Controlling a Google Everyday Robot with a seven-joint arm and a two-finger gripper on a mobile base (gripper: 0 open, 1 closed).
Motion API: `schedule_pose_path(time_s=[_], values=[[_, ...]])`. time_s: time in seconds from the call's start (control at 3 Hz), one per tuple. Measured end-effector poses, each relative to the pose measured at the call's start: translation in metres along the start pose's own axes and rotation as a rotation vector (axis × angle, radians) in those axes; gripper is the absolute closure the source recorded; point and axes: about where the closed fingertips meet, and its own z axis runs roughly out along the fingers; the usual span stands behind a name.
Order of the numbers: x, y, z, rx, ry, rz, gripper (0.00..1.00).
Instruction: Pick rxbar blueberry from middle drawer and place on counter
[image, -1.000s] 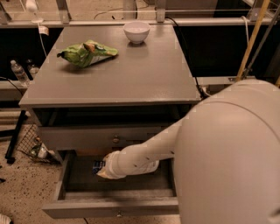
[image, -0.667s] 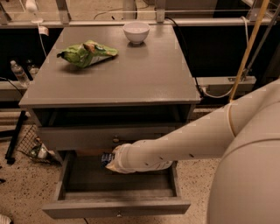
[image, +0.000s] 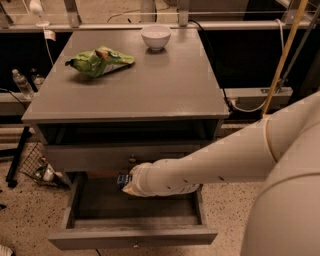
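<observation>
The middle drawer (image: 135, 236) stands pulled open below the counter (image: 150, 85). My white arm reaches from the right over the drawer. The gripper (image: 125, 182) sits at the arm's left end, above the drawer's back part, just under the knobbed drawer front. A small dark blue piece, the rxbar blueberry (image: 121, 180), shows at the gripper's tip, lifted off the drawer floor. The arm's end hides most of the bar.
A green snack bag (image: 99, 61) lies on the counter's left back part. A white bowl (image: 155, 36) stands at the back middle. A drawer front with a round metal knob (image: 132, 160) is above the open drawer. A wire basket (image: 37, 167) is on the floor at left, and bottles stand on a ledge above it.
The arm has swung out so more of it stretches from the right. The gripper end has risen a little and moved toward the drawer's back, with the dark bar at its tip.
</observation>
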Motion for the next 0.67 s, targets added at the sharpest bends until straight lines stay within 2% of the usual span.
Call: schedule_pose_path(time_s=[0.33, 0.67], values=[[0.002, -0.019, -0.031, 0.058, 0.012, -0.023, 1.00], [0.021, -0.053, -0.066, 0.116, 0.041, -0.032, 1.00]])
